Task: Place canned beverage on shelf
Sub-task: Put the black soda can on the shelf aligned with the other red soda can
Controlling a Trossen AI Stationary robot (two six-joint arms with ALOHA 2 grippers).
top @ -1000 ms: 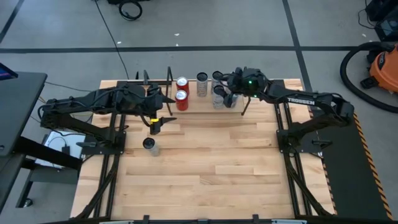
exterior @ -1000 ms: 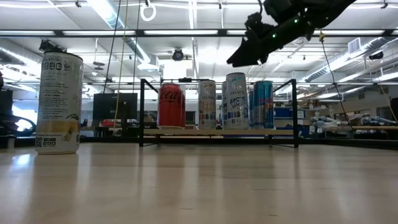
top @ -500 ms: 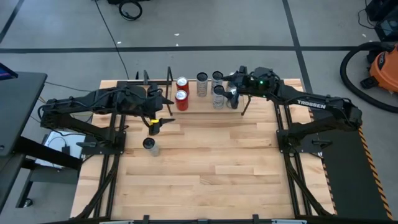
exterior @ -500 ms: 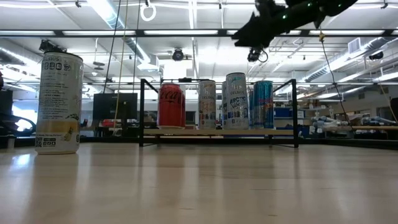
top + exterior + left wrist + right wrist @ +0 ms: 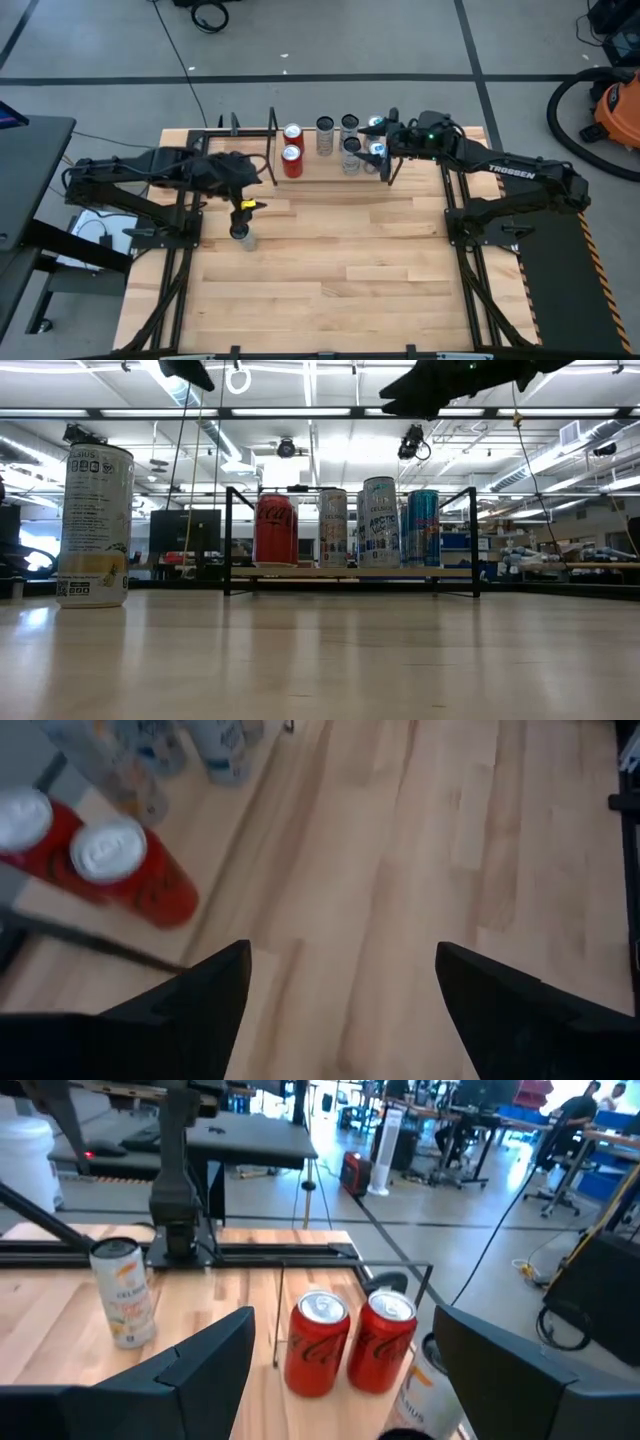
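- The shelf [image 5: 350,572] is a narrow light-wood platform with an upright black rod frame at each end, standing at the table's far edge.
- On it stand red cola cans [image 5: 292,153], silver cans [image 5: 326,134] and blue-topped cans [image 5: 376,150]; from the high view they form two rows. In the low view a red can [image 5: 274,530], two pale cans and a blue-and-silver can [image 5: 423,528] line up between the frames.
- The lone beverage can [image 5: 95,525] is tall, pale, with small print and a yellow band low on its side. It stands upright on the bare wood table [image 5: 340,270], well apart from the shelf.
- The left gripper [image 5: 243,208] hangs just beside and above that can [image 5: 240,233], on its shelf side; its fingers [image 5: 215,985] are spread with nothing between them.
- The right gripper [image 5: 388,128] is raised at the shelf's right end, beside the blue-topped cans; its fingers [image 5: 215,1345] are parted and empty.
- From the right wrist view, the lone can [image 5: 122,1293] stands beyond the two red cans [image 5: 318,1342].
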